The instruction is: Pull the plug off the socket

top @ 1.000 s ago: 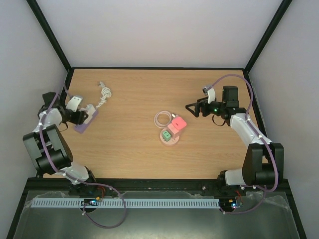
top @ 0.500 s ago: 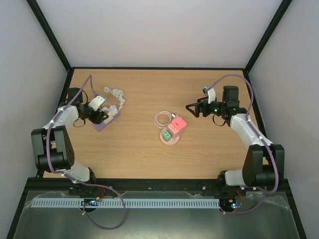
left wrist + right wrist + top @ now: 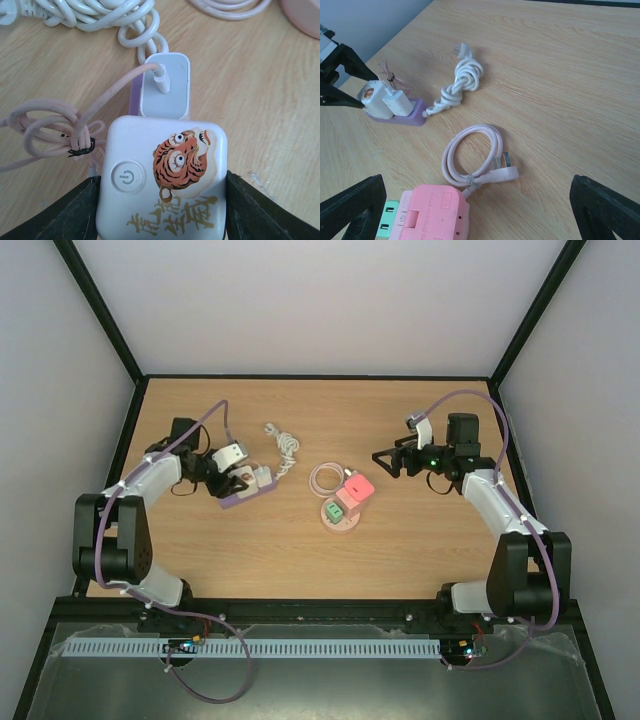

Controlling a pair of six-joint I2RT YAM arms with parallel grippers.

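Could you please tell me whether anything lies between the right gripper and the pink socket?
Nothing visible does. In the top view only bare table separates the open right gripper from the socket; its coiled cable lies on the socket's far side, off that path.

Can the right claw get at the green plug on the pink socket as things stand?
Probably yes, from above: the right claw hangs open beside the socket, bare wood between them. The pink block shields the green plug from a sideways approach.
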